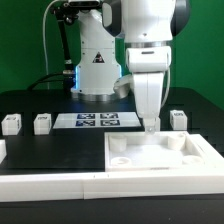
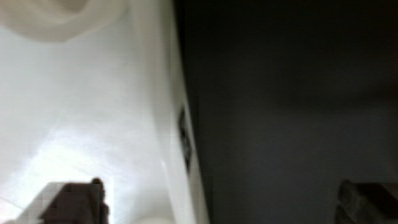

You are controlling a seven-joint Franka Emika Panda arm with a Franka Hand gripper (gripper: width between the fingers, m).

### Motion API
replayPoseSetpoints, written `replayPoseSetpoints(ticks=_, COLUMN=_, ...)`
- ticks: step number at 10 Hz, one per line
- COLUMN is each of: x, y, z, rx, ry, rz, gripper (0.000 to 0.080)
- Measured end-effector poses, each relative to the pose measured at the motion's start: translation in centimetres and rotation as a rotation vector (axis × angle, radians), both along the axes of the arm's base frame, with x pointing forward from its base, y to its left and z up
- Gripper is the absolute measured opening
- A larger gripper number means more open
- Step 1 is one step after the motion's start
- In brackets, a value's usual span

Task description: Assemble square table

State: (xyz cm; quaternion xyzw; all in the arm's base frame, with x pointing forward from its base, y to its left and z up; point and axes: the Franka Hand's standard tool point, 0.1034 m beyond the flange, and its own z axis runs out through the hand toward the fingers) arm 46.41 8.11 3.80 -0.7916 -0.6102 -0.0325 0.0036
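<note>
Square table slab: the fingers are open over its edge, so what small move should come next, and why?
Probably a straight lift, clear of the square table slab. The fingers stand wide apart, one over the slab, one over the black worktop, gripping nothing. The leg posts stand loose, apart from the slab, not yet fitted.

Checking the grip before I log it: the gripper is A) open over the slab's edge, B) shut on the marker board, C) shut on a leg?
A: the wrist view shows the gripper open, one finger over the slab, the other over the worktop.
</note>
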Motion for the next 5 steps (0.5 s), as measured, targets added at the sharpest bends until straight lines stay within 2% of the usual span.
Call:
replayPoseSetpoints(ticks=2, x=-1.2, y=2.0, z=1.6, rx=0.007, ry=-0.010, rz=-0.176, gripper=0.0649)
replayPoseSetpoints(ticks=3, x=-1.1, y=2.4, z=1.7, rx=0.010, ry=-0.013, rz=-0.195, gripper=0.0649)
replayPoseSetpoints(ticks=5, x=-1.2, y=2.1, z=1.5, rx=0.008, ry=-0.009, rz=-0.201, gripper=0.0649)
